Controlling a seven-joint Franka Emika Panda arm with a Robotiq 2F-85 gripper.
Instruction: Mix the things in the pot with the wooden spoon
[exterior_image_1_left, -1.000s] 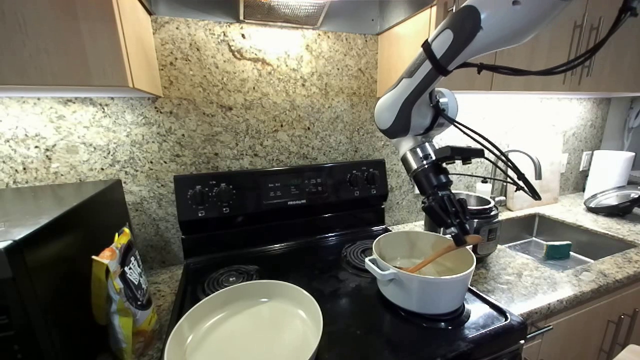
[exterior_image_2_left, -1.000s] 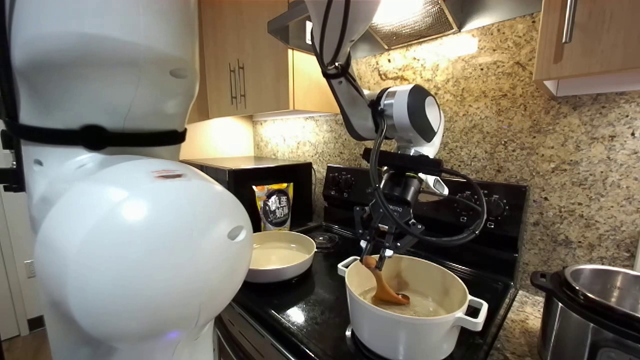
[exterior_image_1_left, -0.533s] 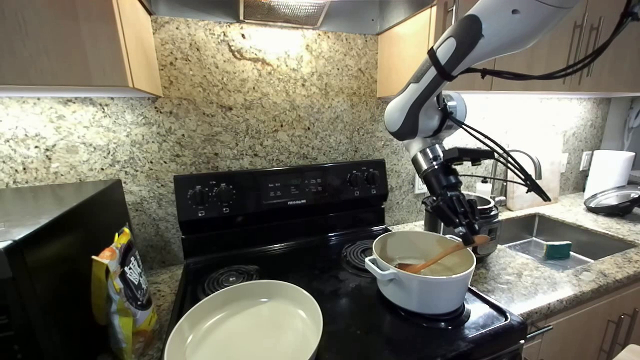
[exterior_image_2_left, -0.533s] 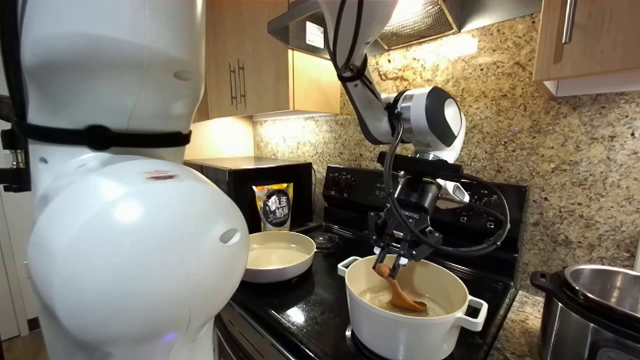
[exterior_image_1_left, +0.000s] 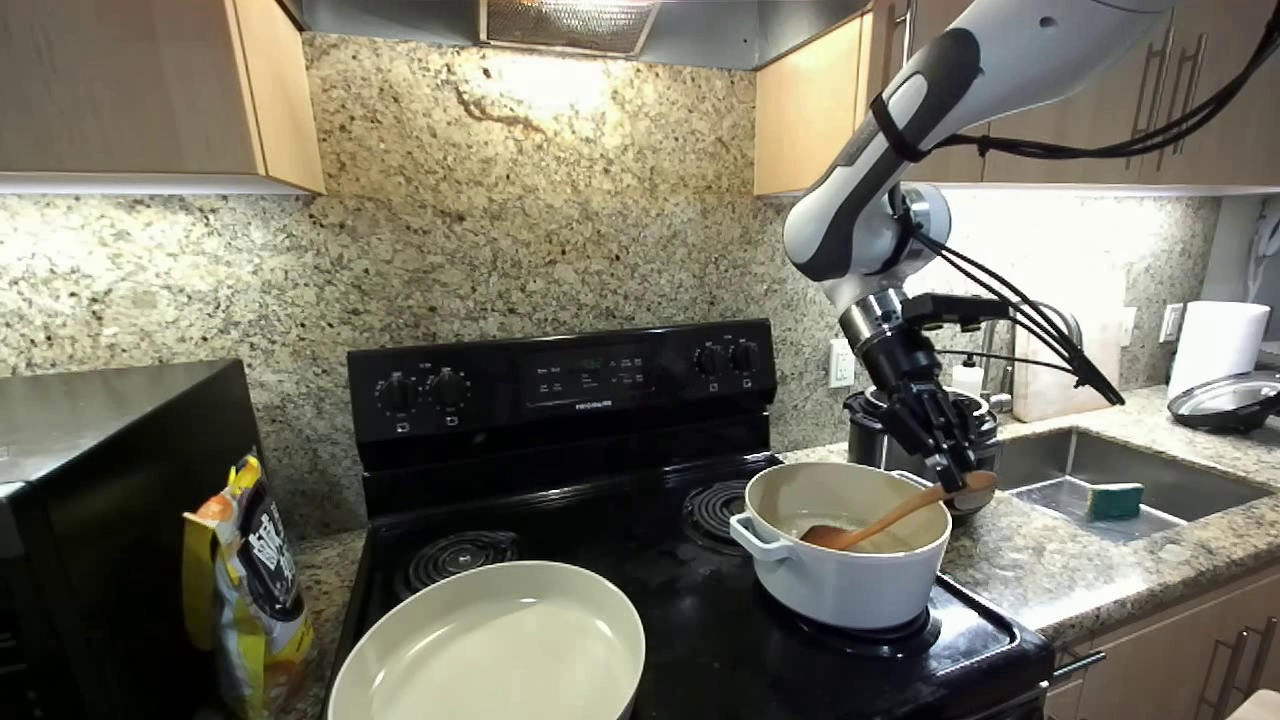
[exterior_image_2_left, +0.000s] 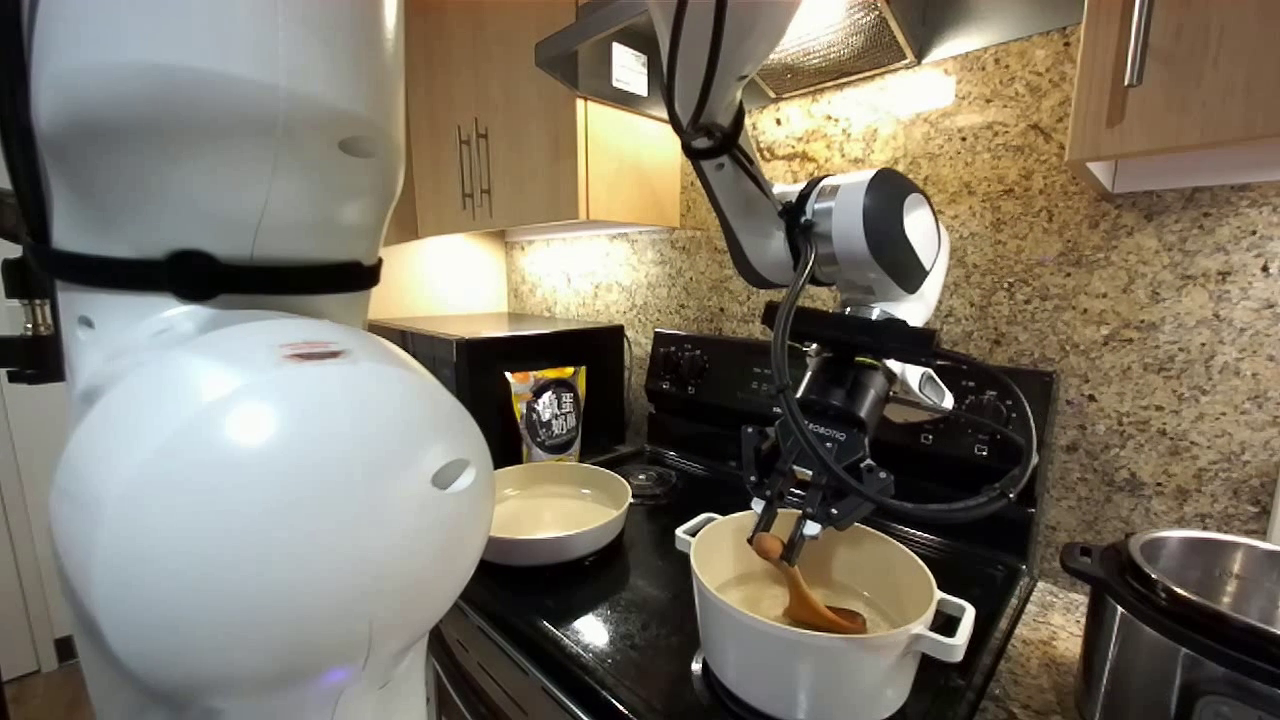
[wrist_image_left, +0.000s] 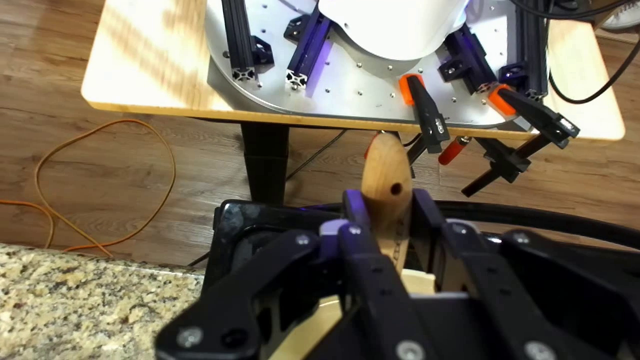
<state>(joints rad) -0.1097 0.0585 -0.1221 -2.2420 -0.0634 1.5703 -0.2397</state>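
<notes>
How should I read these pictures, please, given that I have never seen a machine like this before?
The machine is a robot arm ending in a black two-fingered gripper. Two cameras stand outside it and look at the scene from different places; the third rides on its wrist, so that picture looks past the fingers toward a wooden table and the floor. On the black stove stand a white pot and a wide, shallow pan. The gripper is closed on the handle of a wooden spoon, which leans into the pot with its bowl end down inside. The pot's contents look like a thin, pale layer, too unclear to name.
</notes>
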